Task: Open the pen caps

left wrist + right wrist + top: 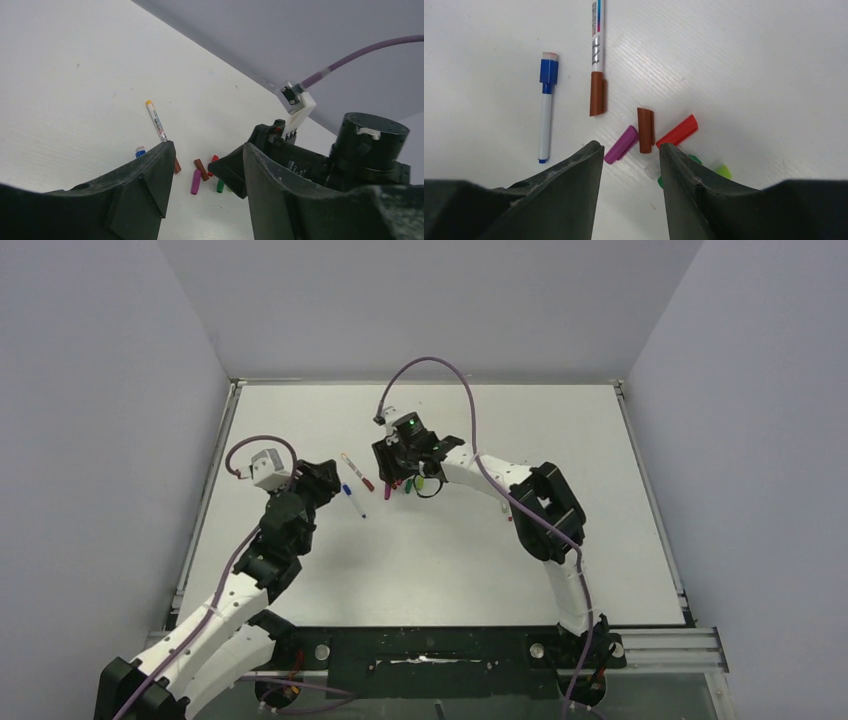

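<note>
Both tools hang released and empty over the white worktop [520, 420], jaws apart with nothing between them. Our right tool [630, 152] hovers directly above a tight cluster of pen caps [201, 170]: a purple cap [621, 145], a loose brown cap [645, 130] and a red cap [677, 131] just ahead of its fingers, with a green cap [694, 159] and a lime cap [724, 171] half hidden beside one finger. We read the heap as the drop spot for caps that are off. Between the two tools lie two pens: the brown pen [597, 45], its own brown cap [597, 95] still seated, and beside it the blue pen [544, 120], also capped. Our left tool [207, 150] faces that pair from the other side, seemingly so one tool can steady a barrel while the other tugs. We judge the brown pen is next.
</note>
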`<state>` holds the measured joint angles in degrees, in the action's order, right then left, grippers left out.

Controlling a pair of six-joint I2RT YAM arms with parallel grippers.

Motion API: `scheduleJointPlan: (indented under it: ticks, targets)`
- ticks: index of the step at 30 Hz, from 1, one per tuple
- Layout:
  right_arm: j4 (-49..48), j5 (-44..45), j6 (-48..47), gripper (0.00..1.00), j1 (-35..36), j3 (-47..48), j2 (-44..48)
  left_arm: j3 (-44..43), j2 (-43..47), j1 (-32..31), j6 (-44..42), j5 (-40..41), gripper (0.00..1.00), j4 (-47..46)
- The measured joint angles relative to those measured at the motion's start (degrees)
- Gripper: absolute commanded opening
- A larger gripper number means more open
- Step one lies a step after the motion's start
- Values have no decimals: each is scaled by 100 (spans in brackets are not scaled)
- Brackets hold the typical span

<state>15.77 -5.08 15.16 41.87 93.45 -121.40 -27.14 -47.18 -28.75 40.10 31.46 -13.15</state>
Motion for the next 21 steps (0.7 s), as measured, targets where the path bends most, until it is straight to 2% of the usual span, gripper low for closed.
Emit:
scheduleJointPlan:
  ticks: [6,14,21]
  targets:
    - [-33,11,-190,44,173,730,-632,96,415,-216,4,234,51,-39]
    - [28,9,-439,44,286,990,-1086,192,1019,-549,-22,479,51,-37]
    - [79,11,-575,44,323,1303,-1333,192,1150,-693,-55,627,51,-33]
